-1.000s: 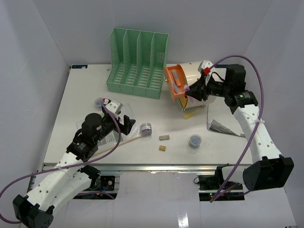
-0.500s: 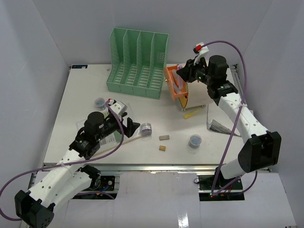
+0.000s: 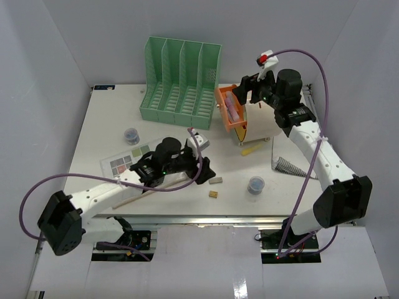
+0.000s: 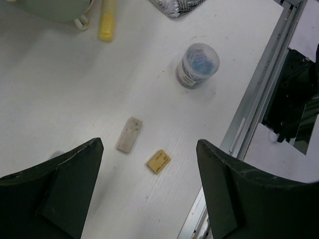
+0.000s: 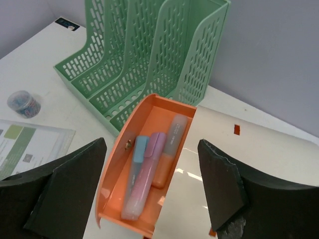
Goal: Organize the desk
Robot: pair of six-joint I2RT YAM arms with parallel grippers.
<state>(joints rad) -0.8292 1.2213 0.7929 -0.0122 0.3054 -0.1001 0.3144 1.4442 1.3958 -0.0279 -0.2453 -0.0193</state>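
The white desk (image 3: 106, 124) holds scattered stationery. My left gripper (image 3: 204, 167) (image 4: 148, 144) hangs open and holds nothing, well above a grey eraser (image 3: 216, 180) (image 4: 129, 134) and a yellow eraser (image 3: 213, 194) (image 4: 158, 161). My right gripper (image 3: 245, 93) (image 5: 152, 142) is open too, over the pulled-out orange drawer (image 3: 225, 124) (image 5: 119, 164) of the cream box (image 3: 260, 118). In the drawer lie a blue highlighter (image 5: 135, 169), a pink highlighter (image 5: 149, 174) and an orange highlighter (image 5: 172, 149).
A green file rack (image 3: 181, 84) (image 5: 149, 55) stands at the back. A yellow highlighter (image 3: 253, 148) (image 4: 107, 20), a striped pouch (image 3: 288, 165), two small jars (image 3: 255, 184) (image 3: 131, 134), a printed card (image 3: 128, 162) and a wooden stick (image 3: 140, 196) lie around. The metal rail (image 3: 206, 219) (image 4: 254, 109) edges the front.
My left arm swung right from the printed card to above the erasers. My right gripper rose from the drawer's front to above the drawer and opened.
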